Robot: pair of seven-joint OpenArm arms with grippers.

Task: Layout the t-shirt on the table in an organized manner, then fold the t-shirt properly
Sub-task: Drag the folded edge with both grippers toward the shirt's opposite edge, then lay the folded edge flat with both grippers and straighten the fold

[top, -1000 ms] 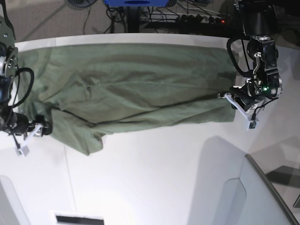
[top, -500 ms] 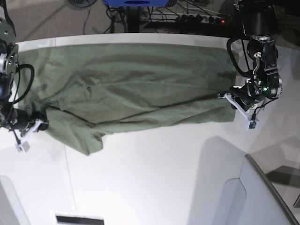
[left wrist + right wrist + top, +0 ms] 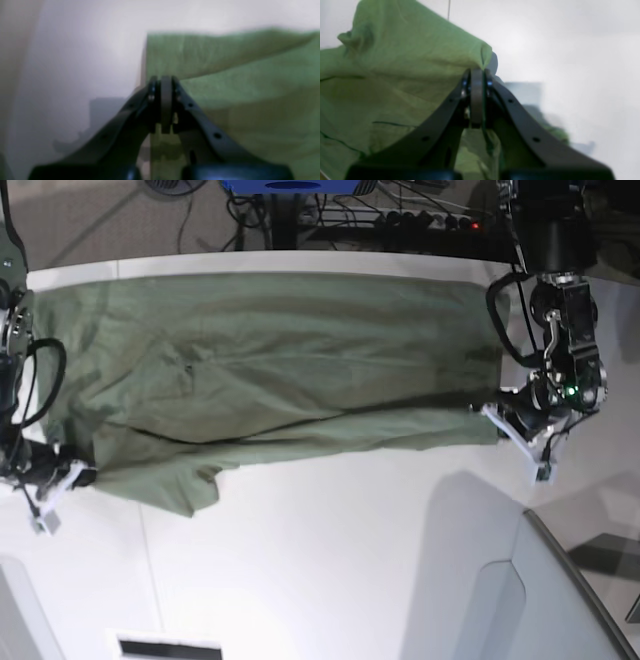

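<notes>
I see the shirt (image 3: 270,370) spread along the counter's (image 3: 330,560) far edge. My left tool (image 3: 162,82) is clamped on one shirt corner, my right tool (image 3: 476,75) pinched tight on the opposite corner.

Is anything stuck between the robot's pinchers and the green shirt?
Nothing visible. Both tools are already shut right on the t-shirt: the left tool pinches one edge, the right tool pinches the opposite edge. The shirt lies spread on the white table with nothing on top.
</notes>
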